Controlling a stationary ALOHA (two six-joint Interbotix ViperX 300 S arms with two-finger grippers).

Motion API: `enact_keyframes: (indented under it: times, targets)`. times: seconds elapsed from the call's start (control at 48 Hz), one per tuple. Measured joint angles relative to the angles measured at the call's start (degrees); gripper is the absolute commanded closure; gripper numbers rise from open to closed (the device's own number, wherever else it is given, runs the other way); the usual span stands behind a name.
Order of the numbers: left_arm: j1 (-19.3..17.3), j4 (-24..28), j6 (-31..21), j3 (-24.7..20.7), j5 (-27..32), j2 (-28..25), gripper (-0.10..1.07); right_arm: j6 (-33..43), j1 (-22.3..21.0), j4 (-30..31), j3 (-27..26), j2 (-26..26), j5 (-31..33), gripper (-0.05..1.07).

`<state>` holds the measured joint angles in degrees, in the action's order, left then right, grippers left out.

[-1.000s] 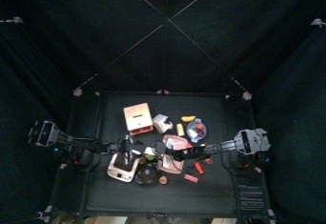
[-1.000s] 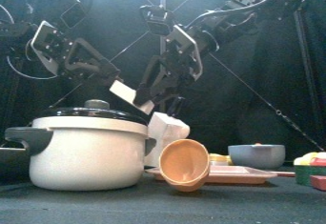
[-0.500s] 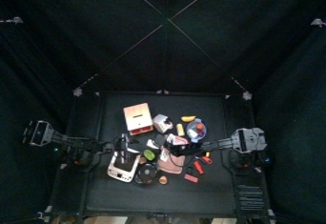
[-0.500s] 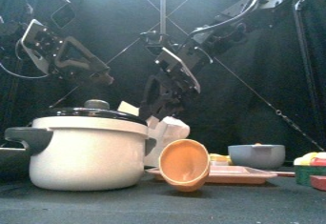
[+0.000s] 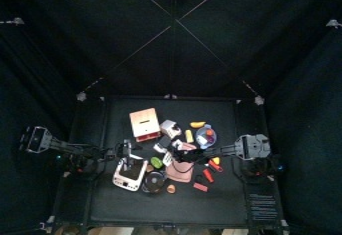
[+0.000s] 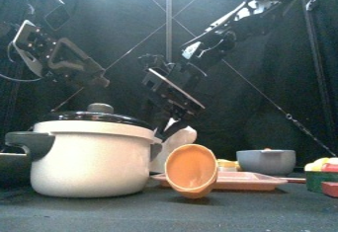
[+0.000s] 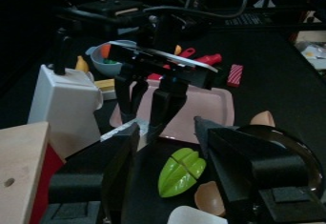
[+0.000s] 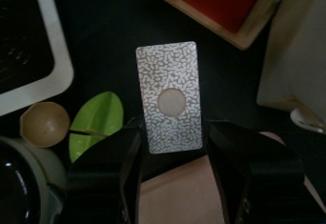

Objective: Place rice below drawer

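The rice (image 8: 169,96) is a flat grey speckled packet with a round window. It stands between the jaws of my right gripper (image 8: 173,128), and both jaws press on its long edges, so it hangs above a green leaf (image 8: 95,123) and a pink tray (image 7: 192,104). The drawer (image 5: 144,125) is the orange-red box with a paler top at the back left of the clutter; its corner (image 8: 230,4) shows beyond the packet. My left gripper (image 7: 178,161) is open and holds nothing, drawn back to the table's left side (image 5: 96,161).
A big white pot with a dark lid (image 6: 93,157) stands at the front left. A wooden bowl (image 6: 192,169) lies on its side in front of the pink tray. A white toaster (image 8: 299,56) sits beside the drawer. Small items crowd the table's right half (image 5: 203,137).
The left arm has pulled back to the left and up, away from the packet. The right gripper has come down lower over the clutter with the packet.
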<state>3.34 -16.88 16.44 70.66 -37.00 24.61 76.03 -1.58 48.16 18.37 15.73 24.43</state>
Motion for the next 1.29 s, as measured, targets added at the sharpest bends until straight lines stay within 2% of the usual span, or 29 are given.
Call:
enact_keyframes:
  times: [0.292,0.542,0.896,1.042,1.292]
  targets:
    - [0.1,0.0,0.0,0.1,0.1,0.0,0.12,-1.1,-0.3,-4.5,-1.5,2.7,2.1,0.42]
    - [0.0,0.0,0.0,0.0,0.1,0.0,0.12,-6.9,-0.3,-8.4,-4.4,5.4,3.4,0.42]
    - [0.0,0.0,0.0,0.1,0.2,0.0,0.12,-14.2,-0.3,-13.1,-6.2,6.5,5.4,0.4]
    - [0.0,0.0,0.0,0.1,0.2,-0.1,0.12,-14.4,-0.3,-13.5,-6.2,6.9,5.6,0.36]
    - [0.0,0.0,0.0,0.1,0.2,0.0,0.12,-14.5,-0.3,-11.9,-6.2,6.8,5.8,0.23]
